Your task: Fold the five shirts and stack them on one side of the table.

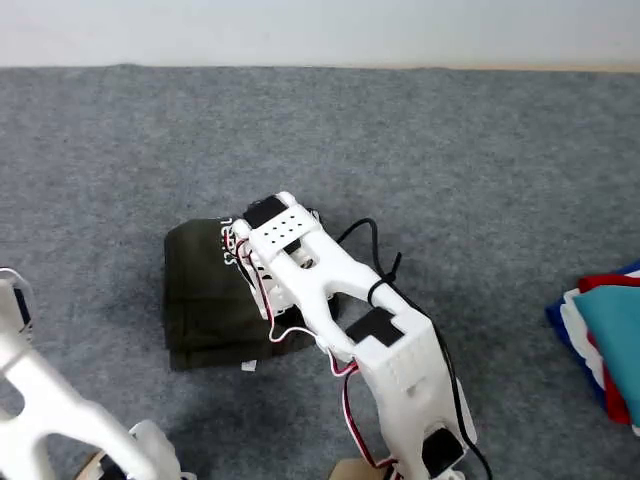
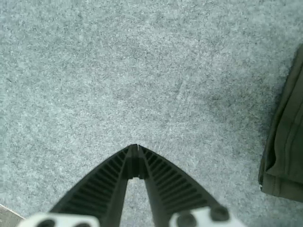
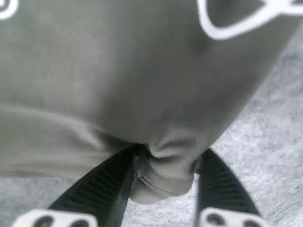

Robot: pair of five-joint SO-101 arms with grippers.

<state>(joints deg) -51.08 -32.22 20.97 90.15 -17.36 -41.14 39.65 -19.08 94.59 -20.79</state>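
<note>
Right hand [image 3: 164, 165] clamped on a bunched wad at the edge of the dark shirt [image 1: 205, 295], sitting roughly mid-tabletop [image 1: 450, 150] and toward the left arm's side. Looks folded into a rough block already, lying flat. Left hand [image 2: 137, 149] pinched closed on nothing, hanging over bare grey tabletop just beside the shirt's edge. Off at the far right edge, a pile [image 1: 605, 340] of blue, white, red and teal shirts, well apart from this one. Looks folded from here.

Just guessing at the trouble ahead:
- Only a small wad of cloth in that grip, maybe just the top layers. Real risk of peeling the fold open on a lift, with the bottom layers left behind.
- Fuzzy surface, so likely snagging and rumpling underneath on a drag.
- Held at one edge only, so expect drooping and unfolding on the way across.
- Thin pinch, so also a chance of slipping out halfway.

Probably worth bringing the left hand onto the opposite edge before moving anything. Can't tell the number of layers actually caught.
</note>
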